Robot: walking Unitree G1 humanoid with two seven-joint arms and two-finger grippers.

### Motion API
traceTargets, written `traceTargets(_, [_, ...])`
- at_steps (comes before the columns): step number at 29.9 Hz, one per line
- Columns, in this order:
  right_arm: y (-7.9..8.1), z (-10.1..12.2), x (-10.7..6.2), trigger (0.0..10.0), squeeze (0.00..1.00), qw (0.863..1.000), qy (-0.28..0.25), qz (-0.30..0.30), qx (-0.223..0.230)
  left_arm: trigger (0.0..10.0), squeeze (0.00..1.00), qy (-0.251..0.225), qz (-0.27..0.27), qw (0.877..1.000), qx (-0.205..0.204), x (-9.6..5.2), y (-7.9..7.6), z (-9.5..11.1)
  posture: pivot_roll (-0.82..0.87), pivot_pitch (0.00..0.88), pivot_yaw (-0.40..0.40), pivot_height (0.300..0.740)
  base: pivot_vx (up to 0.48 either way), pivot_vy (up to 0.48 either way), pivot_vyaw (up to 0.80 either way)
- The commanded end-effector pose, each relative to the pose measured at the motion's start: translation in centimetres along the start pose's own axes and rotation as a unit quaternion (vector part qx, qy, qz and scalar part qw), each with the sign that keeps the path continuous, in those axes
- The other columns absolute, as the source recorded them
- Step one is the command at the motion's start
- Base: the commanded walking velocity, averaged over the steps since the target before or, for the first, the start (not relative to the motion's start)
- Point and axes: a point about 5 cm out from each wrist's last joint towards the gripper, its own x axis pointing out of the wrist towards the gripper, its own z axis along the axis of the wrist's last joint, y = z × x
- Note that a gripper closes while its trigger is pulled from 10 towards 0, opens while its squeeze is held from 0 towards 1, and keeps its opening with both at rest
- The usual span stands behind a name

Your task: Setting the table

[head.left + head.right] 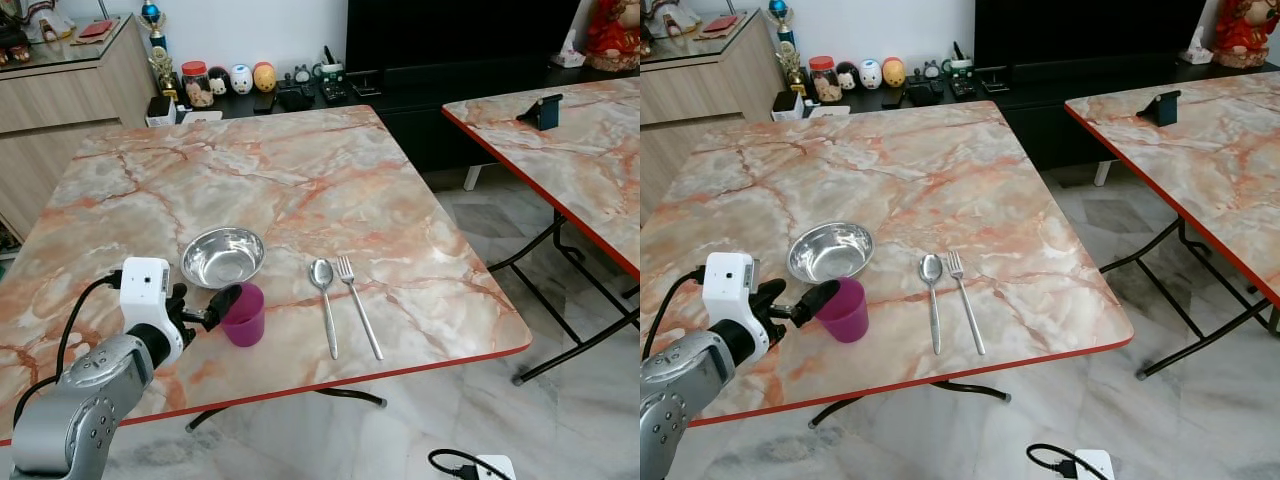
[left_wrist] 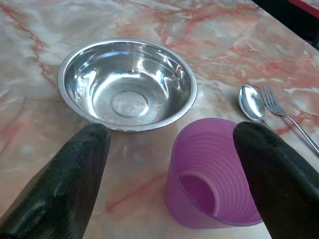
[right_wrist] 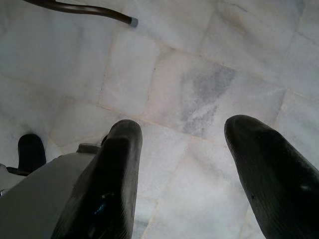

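A marble-patterned table [image 1: 300, 170] carries a steel bowl [image 1: 223, 256] near its front left. Just in front of the bowl a purple plastic cup [image 1: 243, 314] stands upright. A spoon [image 1: 324, 290] and a fork [image 1: 357, 300] lie side by side to the right of the cup. My left gripper [image 1: 215, 308] is open at the cup's left side, level with its rim. In the left wrist view the cup [image 2: 214, 174] sits between the spread fingers [image 2: 75, 174], close to one of them. My right gripper [image 3: 184, 124] hangs open over the floor tiles.
A second marble table [image 1: 570, 150] stands to the right across a gap of tiled floor, with a dark stand [image 1: 543, 110] on it. A black low cabinet with figurines [image 1: 250, 80] runs behind. A wooden sideboard [image 1: 60, 110] is at the far left. A cable and white camera housing on my right arm show above the floor.
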Motion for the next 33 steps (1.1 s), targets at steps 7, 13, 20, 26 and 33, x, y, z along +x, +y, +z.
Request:
traceTargets(7, [0.0, -0.1, 0.0, 10.0, 0.00, 1.000, 0.006, 0.003, -0.002, 10.0, 0.00, 0.021, 0.007, 1.000, 0.022, 0.2, 0.2, -0.2, 0.03, 0.000, 0.018, 0.740, 0.000, 0.000, 0.00])
traceTargets(13, [0.0, -0.1, 0.0, 10.0, 0.00, 1.000, 0.007, 0.004, -0.002, 10.0, 0.00, 0.031, 0.000, 0.998, 0.050, 0.4, -0.2, -0.5, 0.03, 0.000, 0.019, 0.740, 0.000, 0.000, 0.00])
traceTargets(20, [0.0, 0.0, 0.0, 10.0, 0.00, 1.000, 0.007, 0.004, -0.001, 10.0, 0.00, 0.032, -0.003, 0.998, 0.053, 0.6, -0.4, -0.6, 0.02, 0.000, 0.019, 0.740, 0.000, 0.000, 0.00])
traceTargets(26, [-0.1, 0.0, 0.0, 10.0, 0.00, 1.000, 0.007, 0.004, -0.002, 10.0, 0.00, 0.032, 0.001, 0.998, 0.059, 0.9, -0.5, -0.7, 0.02, 0.000, 0.017, 0.740, 0.000, 0.000, 0.00])
traceTargets(33, [-0.1, 0.0, 0.0, 10.0, 0.00, 1.000, 0.007, 0.003, -0.002, 10.0, 0.00, 0.026, 0.009, 0.998, 0.052, 1.2, -0.8, -0.8, 0.02, 0.000, 0.016, 0.740, 0.000, 0.000, 0.00])
